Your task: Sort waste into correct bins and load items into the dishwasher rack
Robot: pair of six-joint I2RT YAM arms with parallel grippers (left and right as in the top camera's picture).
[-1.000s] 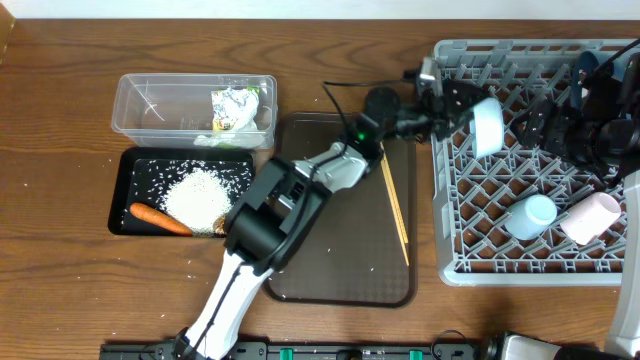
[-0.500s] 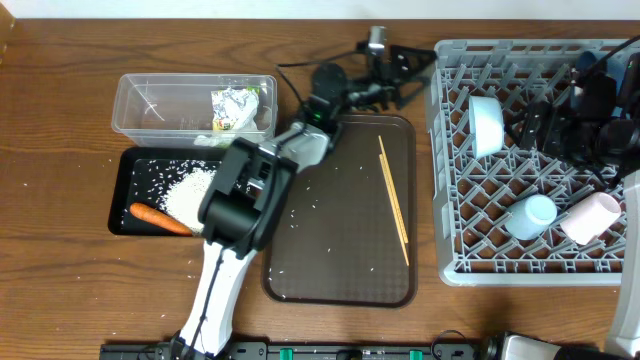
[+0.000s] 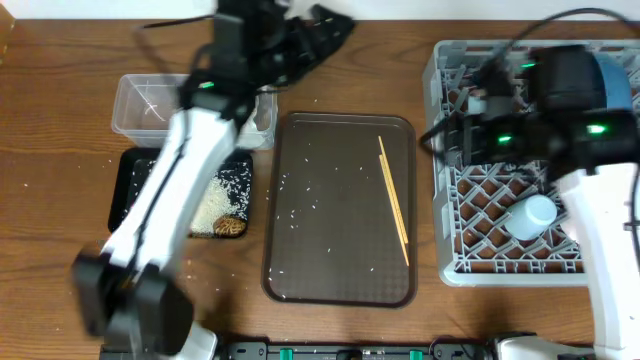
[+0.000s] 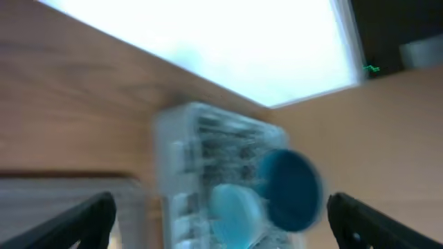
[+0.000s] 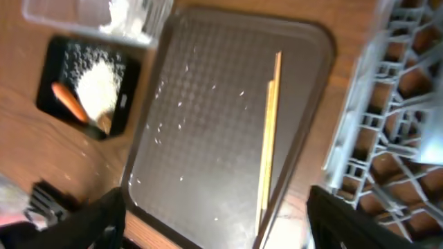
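The grey dishwasher rack (image 3: 470, 250) stands at the right and holds the dark blue dish (image 3: 612, 88) and the light blue cup (image 3: 531, 216). The white bowl and the pink cup are hidden by my right arm. The wooden chopsticks (image 3: 394, 205) lie on the brown serving tray (image 3: 330, 230). The clear tub (image 3: 140, 100) and the black tray (image 3: 128, 190) with rice (image 3: 218, 195) and a brown lump (image 3: 232, 227) are at the left. My left gripper (image 3: 325, 28) is open and empty, raised at the back. My right gripper (image 3: 452, 135) is open and empty over the rack's left edge.
The right wrist view shows the chopsticks (image 5: 268, 131), the carrot (image 5: 64, 100) and rice (image 5: 100, 77) in the black tray, and the rack's edge (image 5: 387, 117). The blurred left wrist view shows the rack (image 4: 187, 152) with the blue dish (image 4: 292, 190). Rice grains dot the serving tray.
My left arm has swung away from the rack, up and to the left over the tub. My right arm has moved left over the rack. The white bowl stayed in the rack.
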